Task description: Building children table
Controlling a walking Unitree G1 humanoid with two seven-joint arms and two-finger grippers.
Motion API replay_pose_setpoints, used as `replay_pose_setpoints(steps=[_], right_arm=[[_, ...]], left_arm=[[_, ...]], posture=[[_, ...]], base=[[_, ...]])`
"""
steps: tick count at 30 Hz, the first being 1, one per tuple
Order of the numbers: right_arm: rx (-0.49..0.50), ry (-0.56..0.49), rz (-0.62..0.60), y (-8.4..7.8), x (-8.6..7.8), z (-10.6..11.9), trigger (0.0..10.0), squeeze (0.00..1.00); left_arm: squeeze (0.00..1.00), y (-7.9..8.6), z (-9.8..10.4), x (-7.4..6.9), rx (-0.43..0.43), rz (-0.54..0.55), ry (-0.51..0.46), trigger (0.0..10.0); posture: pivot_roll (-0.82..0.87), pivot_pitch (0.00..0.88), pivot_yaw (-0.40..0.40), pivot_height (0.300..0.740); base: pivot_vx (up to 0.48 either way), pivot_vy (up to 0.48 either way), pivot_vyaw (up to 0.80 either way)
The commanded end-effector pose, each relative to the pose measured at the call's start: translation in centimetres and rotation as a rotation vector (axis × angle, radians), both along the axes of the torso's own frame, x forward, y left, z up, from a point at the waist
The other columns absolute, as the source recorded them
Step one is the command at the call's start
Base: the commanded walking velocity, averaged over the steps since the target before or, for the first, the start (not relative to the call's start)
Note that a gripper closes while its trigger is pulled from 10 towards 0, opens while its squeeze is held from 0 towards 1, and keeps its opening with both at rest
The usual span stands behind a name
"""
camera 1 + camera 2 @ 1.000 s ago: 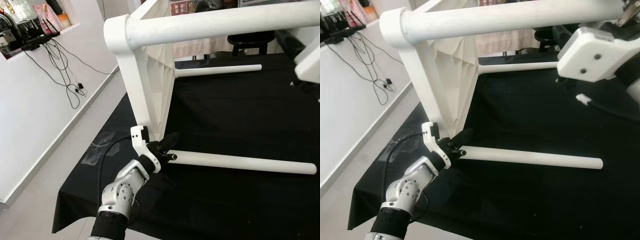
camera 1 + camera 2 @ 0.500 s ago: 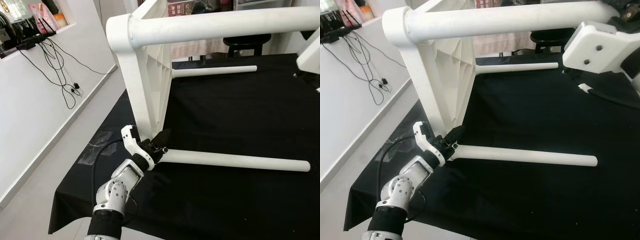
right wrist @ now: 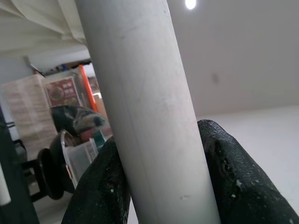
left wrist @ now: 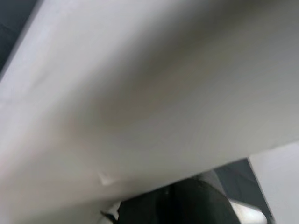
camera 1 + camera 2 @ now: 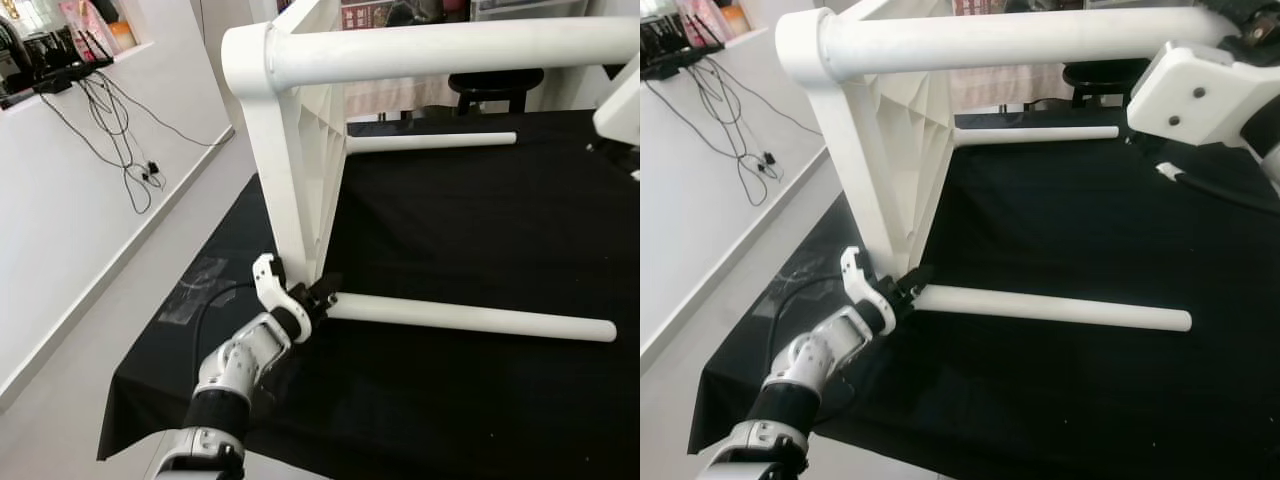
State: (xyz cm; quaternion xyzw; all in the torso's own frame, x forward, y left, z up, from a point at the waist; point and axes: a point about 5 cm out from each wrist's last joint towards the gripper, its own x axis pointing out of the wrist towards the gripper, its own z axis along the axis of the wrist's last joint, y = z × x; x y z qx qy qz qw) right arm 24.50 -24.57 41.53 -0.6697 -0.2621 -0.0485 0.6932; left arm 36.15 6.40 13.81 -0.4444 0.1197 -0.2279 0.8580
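Black cloth, matte and slightly creased, covers the bench, with pale floor and a white wall with dangling black cables at far left. On the cloth the white plastic children's table lies on its side: a flat top panel with ribbed triangular webbing on its underside stands on edge, and smooth round legs stick out to the right. The upper leg runs across the top of the head views, a lower leg lies along the cloth, and a far leg rests further back. A dark round stool stands behind the bench.

The left gripper sits at the near bottom corner of the panel, where the lower leg joins it; whether its jaws are open or closed cannot be told, and its wrist view is a blur of white plastic. The right gripper is up at the right, its black textured jaws closed on the upper leg on both sides, its white wrist housing beside that leg.

Against the picture of half a second ago, the left gripper has pushed a little further in under the panel's corner, and the table's place is much the same.
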Motion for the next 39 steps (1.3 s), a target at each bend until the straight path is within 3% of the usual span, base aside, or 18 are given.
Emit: replay_pose_setpoints(steps=[1,5,7,8,9,10,13,17,19,21,22,23,24,25,27,30,33,39], right_arm=[[0.043,-0.021,0.049,0.5,-0.6,0.2,0.0,0.00],[0.071,-0.013,0.009,-0.3,-0.7,0.0,0.0,0.00],[0.136,-0.002,-0.098,-2.3,-0.7,-0.4,0.0,0.00],[0.136,-0.002,-0.098,-2.3,-0.7,-0.4,0.0,0.00],[0.184,0.007,-0.191,-4.0,-0.9,-0.7,0.0,0.00],[0.184,0.007,-0.191,-4.0,-0.9,-0.7,0.0,0.00],[0.291,0.011,-0.354,-7.2,-1.4,-1.2,0.0,0.00],[0.350,0.001,-0.412,-8.3,-1.6,-1.3,0.0,0.00],[0.496,0.010,-0.502,-10.5,-1.7,-2.3,0.0,0.00],[0.496,0.010,-0.502,-10.5,-1.7,-2.3,0.0,0.00],[0.612,0.058,-0.512,-11.5,-1.5,-3.6,0.0,0.00],[0.612,0.058,-0.512,-11.5,-1.5,-3.6,0.0,0.00],[0.775,0.146,-0.488,-12.0,-0.9,-6.2,0.0,0.00],[0.775,0.146,-0.488,-12.0,-0.9,-6.2,0.0,0.00],[1.057,0.308,-0.398,-10.9,0.1,-11.5,0.0,0.00],[1.057,0.308,-0.398,-10.9,0.1,-11.5,0.0,0.00],[1.355,0.539,-0.351,-6.7,0.7,-20.8,0.0,0.00],[1.423,0.634,-0.350,-4.1,0.6,-24.3,0.0,0.00]], left_arm=[[0.00,2.3,1.8,1.5,-0.049,0.185,-0.038,10.0],[0.00,4.4,2.6,2.1,-0.062,0.287,-0.060,10.0],[0.00,7.7,4.1,2.8,-0.043,0.400,-0.114,10.0],[0.00,7.7,4.1,2.8,-0.043,0.400,-0.114,10.0],[0.00,10.4,6.0,3.2,-0.011,0.471,-0.180,10.0],[0.00,10.4,6.0,3.2,-0.011,0.471,-0.180,10.0],[0.00,14.7,11.0,3.3,0.052,0.577,-0.340,10.0],[0.00,15.8,13.9,3.1,0.099,0.596,-0.440,10.0],[0.00,16.6,18.2,2.7,0.132,0.603,-0.572,10.0],[0.00,16.6,18.2,2.7,0.132,0.603,-0.572,10.0],[0.00,16.9,20.6,2.4,0.141,0.606,-0.639,10.0],[0.00,16.9,20.6,2.4,0.141,0.606,-0.639,10.0],[0.00,17.0,24.1,1.9,0.164,0.592,-0.740,10.0],[0.00,17.0,24.1,1.9,0.164,0.592,-0.740,10.0],[0.00,16.6,30.5,0.2,0.215,0.532,-0.916,10.0],[0.00,16.6,30.5,0.2,0.215,0.532,-0.916,10.0],[0.00,13.1,34.8,-0.8,0.296,0.352,-1.041,10.0],[0.00,11.3,34.8,-0.6,0.315,0.273,-1.040,10.0]], posture=[[-0.31,0.104,0.127,0.740],[-0.31,0.104,0.127,0.740],[-0.31,0.106,0.127,0.740],[-0.31,0.106,0.127,0.740],[-0.29,0.108,0.128,0.740],[-0.29,0.108,0.128,0.740],[-0.28,0.108,0.127,0.740],[-0.26,0.108,0.128,0.740],[-0.26,0.106,0.125,0.740],[-0.26,0.106,0.125,0.740],[-0.24,0.103,0.116,0.740],[-0.24,0.103,0.116,0.740],[-0.22,0.102,0.113,0.740],[-0.22,0.102,0.113,0.740],[-0.19,0.104,0.124,0.740],[-0.19,0.104,0.124,0.740],[-0.15,0.098,0.140,0.740],[-0.14,0.096,0.156,0.740]], base=[[0.000,0.000,0.00],[0.000,0.000,0.00],[0.000,0.000,0.00],[0.000,0.000,0.00],[0.000,0.000,0.00],[0.000,0.000,0.00],[0.000,0.000,0.00],[0.000,0.000,0.00],[0.000,0.000,0.00],[0.000,0.000,0.00],[0.000,0.000,0.00],[0.000,0.000,0.00],[0.000,0.000,0.00],[0.000,0.000,0.00],[0.000,0.000,0.00],[0.000,0.000,0.00],[0.000,0.000,0.00],[0.000,0.000,0.00]])
